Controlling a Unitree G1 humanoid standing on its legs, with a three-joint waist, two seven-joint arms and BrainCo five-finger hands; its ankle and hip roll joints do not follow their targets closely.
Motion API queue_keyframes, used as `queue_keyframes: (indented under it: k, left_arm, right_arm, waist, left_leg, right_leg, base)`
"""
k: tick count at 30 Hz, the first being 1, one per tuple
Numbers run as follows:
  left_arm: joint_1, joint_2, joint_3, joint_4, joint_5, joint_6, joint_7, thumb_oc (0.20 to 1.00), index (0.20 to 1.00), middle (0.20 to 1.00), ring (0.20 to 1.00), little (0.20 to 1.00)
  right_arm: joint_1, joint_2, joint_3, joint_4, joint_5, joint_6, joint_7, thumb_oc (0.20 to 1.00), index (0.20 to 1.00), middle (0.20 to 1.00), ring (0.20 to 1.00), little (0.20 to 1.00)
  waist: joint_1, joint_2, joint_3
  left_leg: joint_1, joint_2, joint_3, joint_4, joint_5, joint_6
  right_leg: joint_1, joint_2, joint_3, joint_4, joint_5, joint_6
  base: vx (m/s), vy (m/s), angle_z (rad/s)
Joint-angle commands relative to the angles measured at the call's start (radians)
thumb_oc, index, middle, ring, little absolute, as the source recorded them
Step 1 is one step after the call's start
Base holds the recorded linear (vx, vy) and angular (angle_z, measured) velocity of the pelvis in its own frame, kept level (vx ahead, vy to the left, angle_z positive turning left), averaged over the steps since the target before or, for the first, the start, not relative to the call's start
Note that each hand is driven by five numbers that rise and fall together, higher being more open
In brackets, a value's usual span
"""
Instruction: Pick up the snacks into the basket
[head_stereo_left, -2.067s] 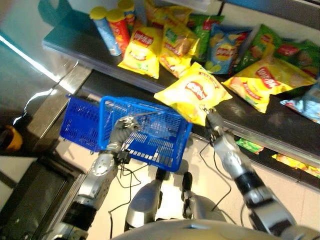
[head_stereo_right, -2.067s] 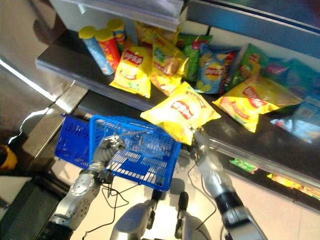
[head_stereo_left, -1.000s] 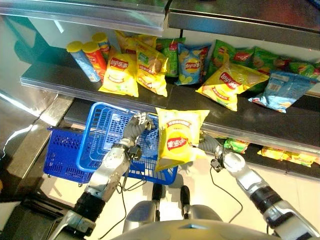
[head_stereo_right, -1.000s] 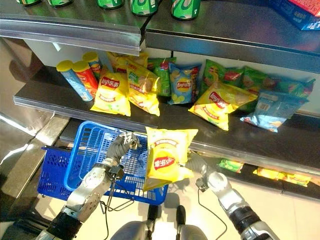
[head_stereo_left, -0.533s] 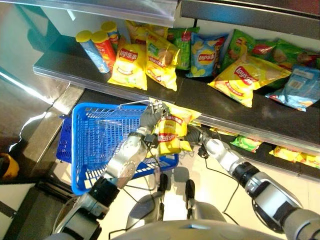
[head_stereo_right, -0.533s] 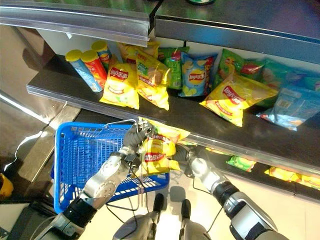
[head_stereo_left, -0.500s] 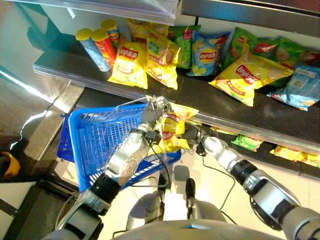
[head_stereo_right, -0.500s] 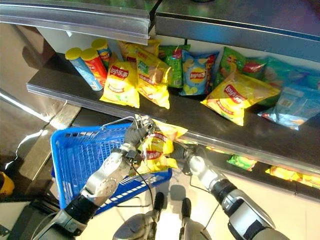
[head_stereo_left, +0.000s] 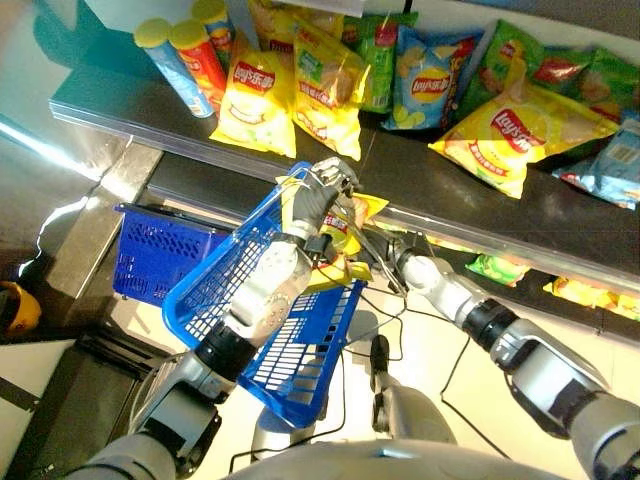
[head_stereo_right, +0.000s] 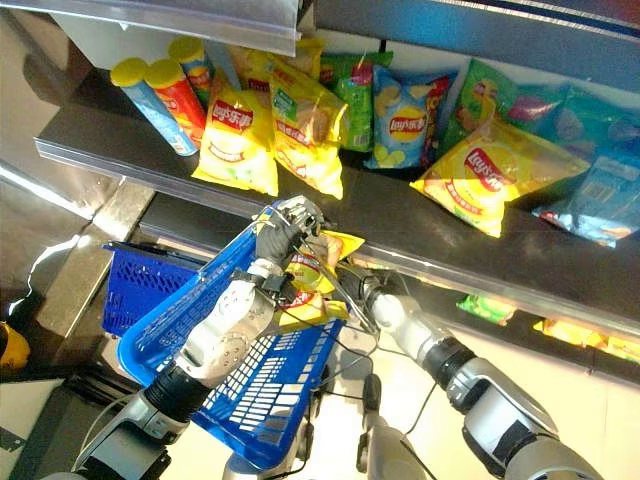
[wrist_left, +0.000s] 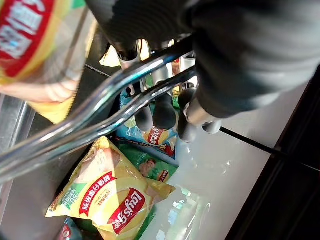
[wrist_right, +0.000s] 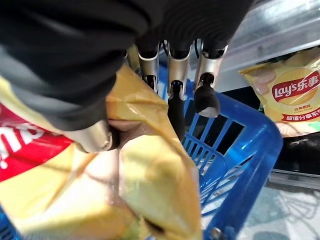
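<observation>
At the shelf's (head_stereo_left: 250, 150) front edge, the left robot hand (head_stereo_left: 322, 190) grips the basket's (head_stereo_left: 300, 350) wire handle, tilting it. Just beside it, the right robot hand (wrist_right: 170, 100) pinches the yellow chip bag (head_stereo_right: 305, 275) over the basket's raised rim, mostly inside.

Blue basket (head_stereo_left: 270, 330) now tipped steeply by left hand (head_stereo_left: 322, 196); yellow chip bag (head_stereo_left: 345, 240) carried from shelf edge to its rim.
</observation>
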Motion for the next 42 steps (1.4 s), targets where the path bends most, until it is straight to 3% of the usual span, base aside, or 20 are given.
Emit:
queue_keyframes:
  k: [1,7,13,23,24,33,36,42]
  left_arm:
    - [-0.211,-0.107,-0.011,-0.133,0.073,-0.109,0.011,0.200,0.200,0.200,0.200,0.200]
    - [-0.222,-0.122,-0.019,-0.153,0.070,-0.111,0.015,0.200,0.200,0.200,0.200,0.200]
    - [-0.269,-0.138,-0.039,-0.161,0.060,-0.123,0.018,0.200,0.200,0.200,0.200,0.200]
    - [-0.274,-0.160,-0.053,-0.181,0.043,-0.116,0.020,0.200,0.200,0.200,0.200,0.200]
    - [-0.265,-0.165,-0.060,-0.183,0.031,-0.114,0.019,0.200,0.200,0.200,0.200,0.200]
    - [-0.233,-0.134,-0.053,-0.178,0.031,-0.098,0.013,0.200,0.200,0.200,0.200,0.200]
    - [-0.214,-0.114,-0.041,-0.175,0.036,-0.095,0.008,0.200,0.200,0.200,0.200,0.200]
    - [-0.137,-0.052,0.023,-0.142,0.068,-0.082,0.005,0.200,0.200,0.200,0.200,0.200]
  right_arm:
    - [-0.019,0.071,0.110,-0.070,-0.081,-0.059,0.048,0.200,0.200,0.200,0.200,0.200]
    - [-0.070,0.103,0.147,0.014,-0.157,-0.041,0.038,0.200,0.200,0.200,0.200,0.200]
    - [-0.124,0.160,0.179,0.230,-0.233,-0.005,0.012,0.200,0.200,0.200,0.200,0.200]
    - [-0.134,0.185,0.187,0.235,-0.260,0.003,0.010,0.200,0.200,0.200,0.200,0.200]
    - [-0.129,0.203,0.168,0.231,-0.248,0.009,-0.013,1.000,1.000,1.000,1.000,1.000]
    - [-0.086,0.183,0.095,0.135,-0.190,0.025,-0.053,1.000,1.000,1.000,1.000,1.000]
    - [-0.060,0.135,0.045,0.045,-0.161,0.023,-0.063,1.000,1.000,1.000,1.000,1.000]
    - [0.079,-0.075,-0.194,-0.275,-0.129,0.006,-0.154,1.000,1.000,1.000,1.000,1.000]
  waist:
    - [0.016,-0.049,-0.011]
    - [0.021,-0.048,0.009]
    - [0.024,-0.032,0.033]
    - [0.024,-0.027,0.045]
    - [0.023,-0.024,0.045]
    - [0.016,-0.034,0.040]
    - [0.013,-0.042,0.035]
    - [-0.013,-0.079,0.020]
  left_leg:
    - [-0.070,-0.009,-0.032,0.128,-0.107,-0.037]
    - [-0.097,-0.008,-0.030,0.139,-0.105,-0.041]
    - [-0.118,-0.009,-0.040,0.149,-0.100,-0.047]
    - [-0.110,-0.008,-0.040,0.135,-0.095,-0.046]
    - [-0.102,-0.008,-0.039,0.129,-0.095,-0.045]
    - [-0.085,-0.009,-0.031,0.130,-0.102,-0.042]
    - [-0.086,-0.008,-0.028,0.139,-0.107,-0.040]
    - [-0.092,-0.004,-0.015,0.165,-0.127,-0.032]
  right_leg:
    - [-0.079,-0.103,0.067,0.090,-0.019,0.114]
    - [-0.109,-0.091,0.069,0.112,-0.027,0.108]
    - [-0.136,-0.084,0.062,0.142,-0.038,0.104]
    - [-0.134,-0.084,0.059,0.141,-0.038,0.102]
    - [-0.130,-0.084,0.059,0.140,-0.039,0.102]
    - [-0.111,-0.091,0.066,0.128,-0.035,0.104]
    - [-0.109,-0.092,0.067,0.127,-0.033,0.105]
    - [-0.106,-0.096,0.078,0.122,-0.025,0.111]
  base:
    - [-0.05,-0.026,-0.01]
    - [-0.03,-0.021,-0.02]
    - [-0.03,-0.012,-0.01]
    - [0.00,0.000,0.01]
    - [0.00,0.000,0.00]
    - [0.00,0.012,0.00]
    - [0.00,0.000,0.00]
    - [0.00,0.026,-0.02]
